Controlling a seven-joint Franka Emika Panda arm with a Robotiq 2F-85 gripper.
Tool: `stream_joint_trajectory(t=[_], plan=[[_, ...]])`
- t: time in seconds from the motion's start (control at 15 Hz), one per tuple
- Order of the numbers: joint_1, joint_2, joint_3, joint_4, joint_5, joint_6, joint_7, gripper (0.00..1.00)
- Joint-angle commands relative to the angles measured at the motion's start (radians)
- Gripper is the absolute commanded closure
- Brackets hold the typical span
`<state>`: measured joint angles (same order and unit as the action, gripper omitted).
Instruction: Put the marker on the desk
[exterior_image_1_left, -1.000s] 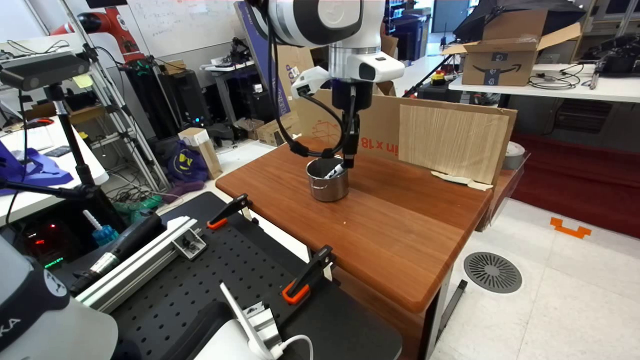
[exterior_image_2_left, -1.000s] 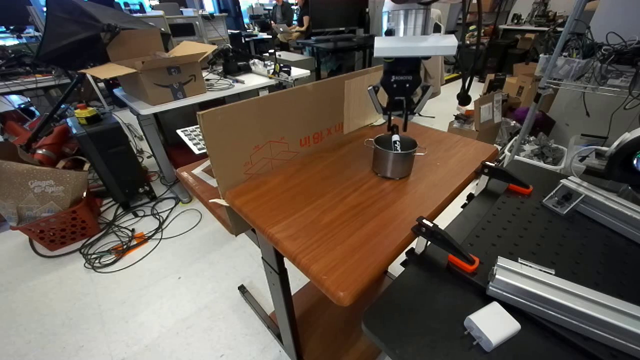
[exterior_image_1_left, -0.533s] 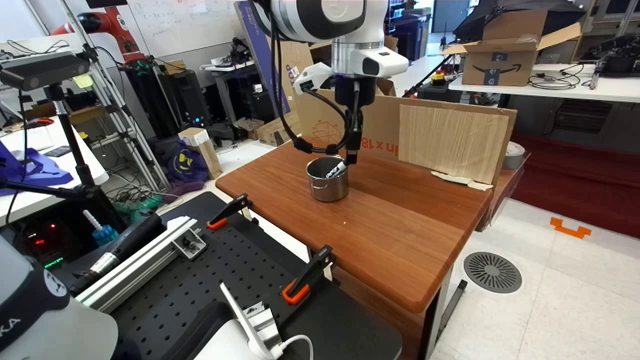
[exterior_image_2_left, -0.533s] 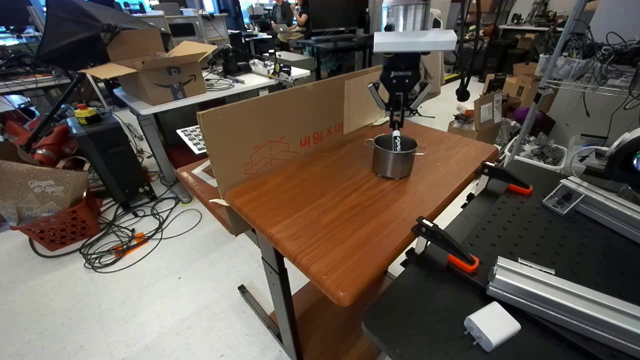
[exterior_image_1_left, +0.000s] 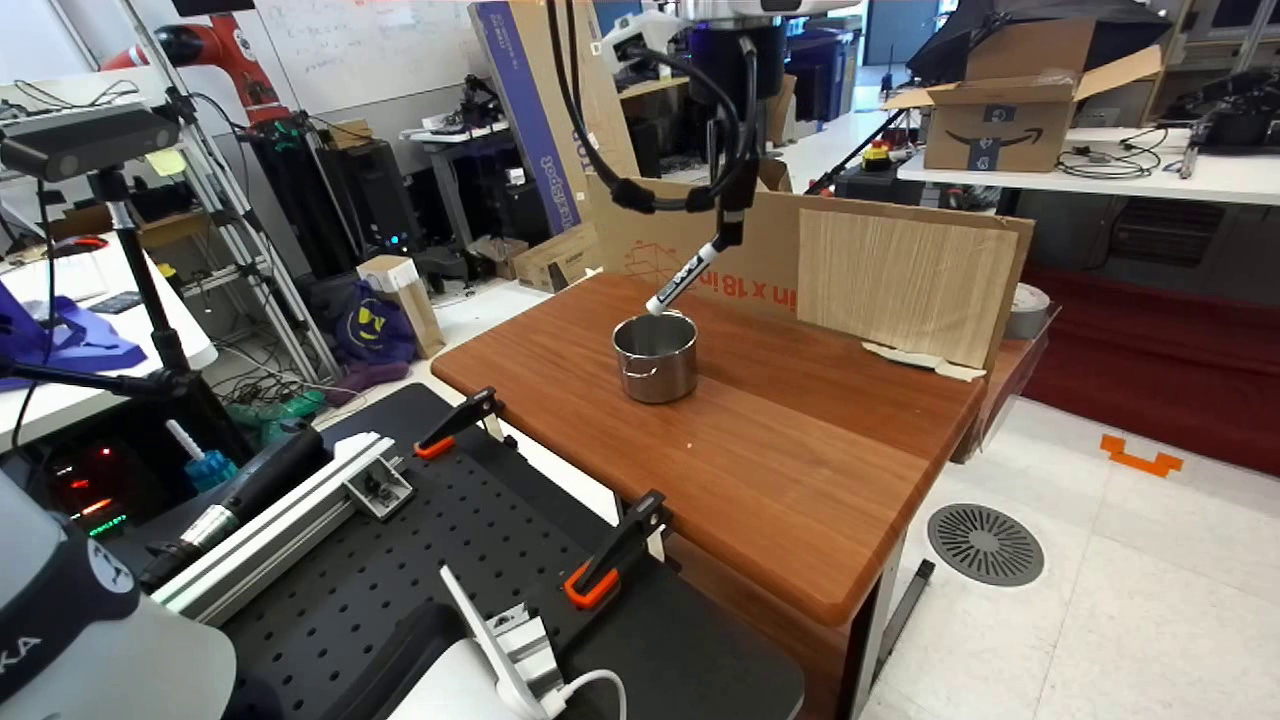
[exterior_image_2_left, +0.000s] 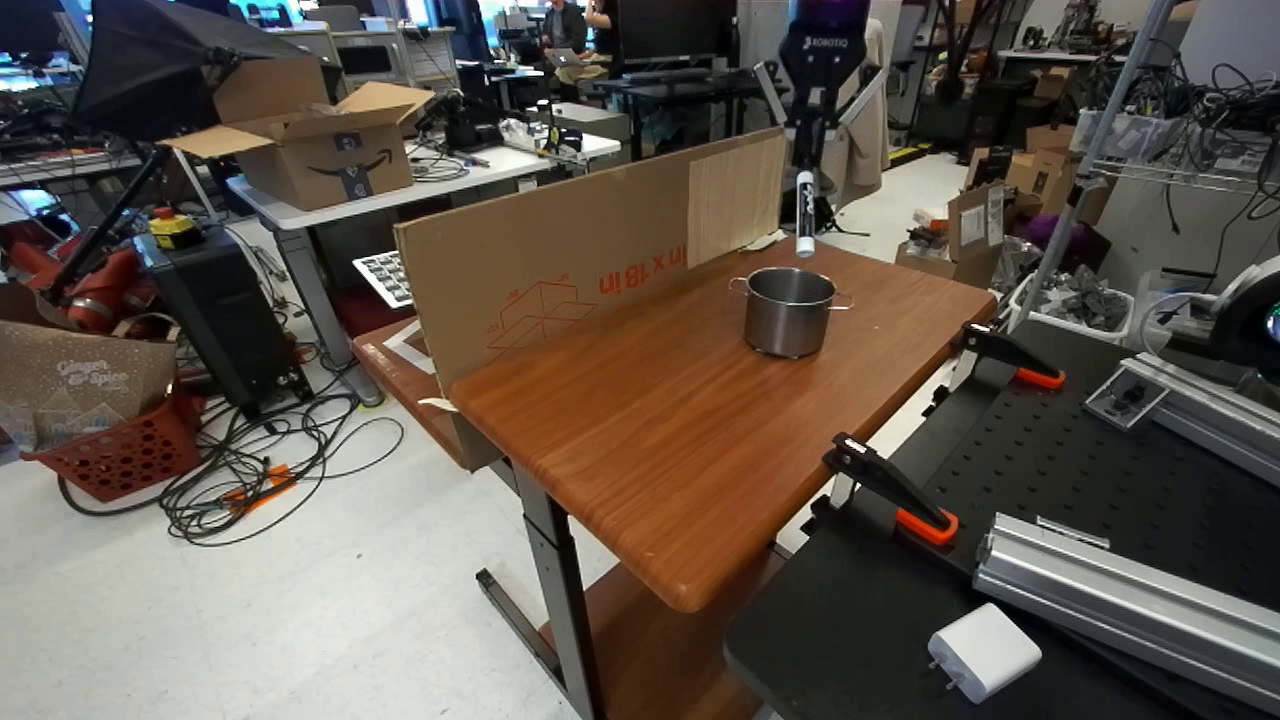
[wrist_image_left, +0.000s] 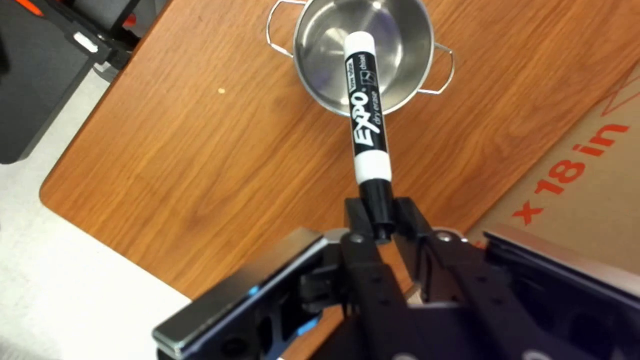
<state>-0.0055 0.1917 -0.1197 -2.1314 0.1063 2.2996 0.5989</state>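
My gripper (wrist_image_left: 378, 212) is shut on the black cap end of the marker (wrist_image_left: 365, 100), a white and black EXPO pen. The marker hangs tilted in the exterior view (exterior_image_1_left: 685, 276), its white end just above the pot's rim. In another exterior view the marker (exterior_image_2_left: 805, 212) points down from the gripper (exterior_image_2_left: 808, 160). The metal pot (exterior_image_1_left: 656, 370) stands on the reddish-brown desk (exterior_image_1_left: 790, 480). In the wrist view the pot (wrist_image_left: 400, 45) is empty inside, and the marker's white end overlaps its opening. The desk also shows in an exterior view (exterior_image_2_left: 640, 440).
A cardboard panel (exterior_image_2_left: 570, 250) stands upright along the desk's far long edge. The black perforated board (exterior_image_1_left: 450, 530) adjoins the near edge, with two orange-handled clamps (exterior_image_1_left: 620, 545) (exterior_image_1_left: 458, 422) at the join. The pot has thin wire handles at its sides.
A second ago my gripper was open around the marker in the pot. It then shut on the marker and rose, lifting it out. The pot has stayed in place.
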Motion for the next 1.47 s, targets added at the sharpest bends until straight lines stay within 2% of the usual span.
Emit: stream_joint_trajectory(t=[0.0, 0.33, 0.53, 1.0, 1.4], plan=[[-0.052, 0.007, -0.010, 0.044, 0.031, -0.051, -0.077, 0.95], [-0.131, 0.110, -0.029, 0.116, 0.100, -0.051, -0.195, 0.95], [-0.154, 0.193, -0.027, 0.159, 0.132, -0.041, -0.226, 0.95], [-0.160, 0.395, -0.020, 0.285, 0.149, -0.033, -0.232, 0.95], [-0.152, 0.508, -0.035, 0.383, 0.133, -0.023, -0.206, 0.95]])
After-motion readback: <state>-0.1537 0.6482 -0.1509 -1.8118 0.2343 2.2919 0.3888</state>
